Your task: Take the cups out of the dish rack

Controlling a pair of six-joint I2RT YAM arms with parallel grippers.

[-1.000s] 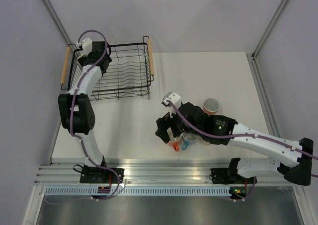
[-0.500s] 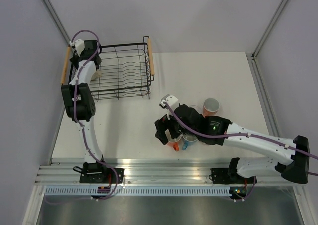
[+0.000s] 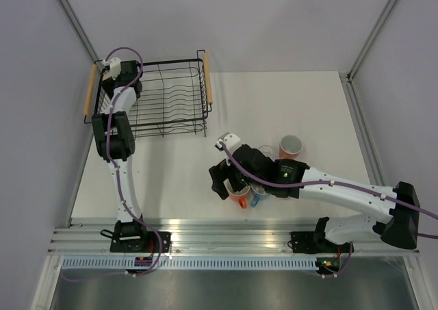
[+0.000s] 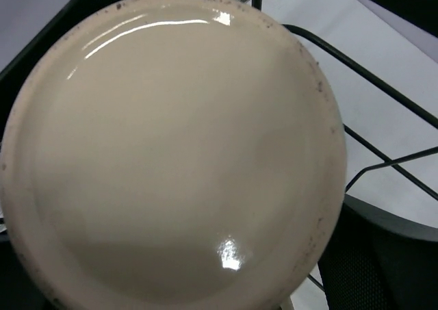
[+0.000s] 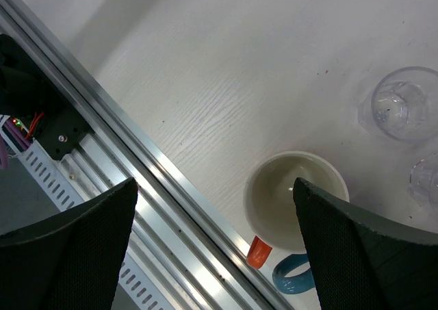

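One cream mug point(image 4: 171, 152) at far-left corner of rack point(image 3: 174, 98), base filling left wrist view. Left jaws hidden: gripping it or not, cannot tell. Lift straight up, clear wires, then swing to table point(image 3: 287, 98). Right jaws wide open, empty, above orange mug point(image 5: 294, 200).

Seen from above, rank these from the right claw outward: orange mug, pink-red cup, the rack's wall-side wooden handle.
1. Orange mug, right at the right claw, towards the table's near edge.
2. Pink-red cup, off to the right, farther back.
3. Wall-side wooden handle, far left.
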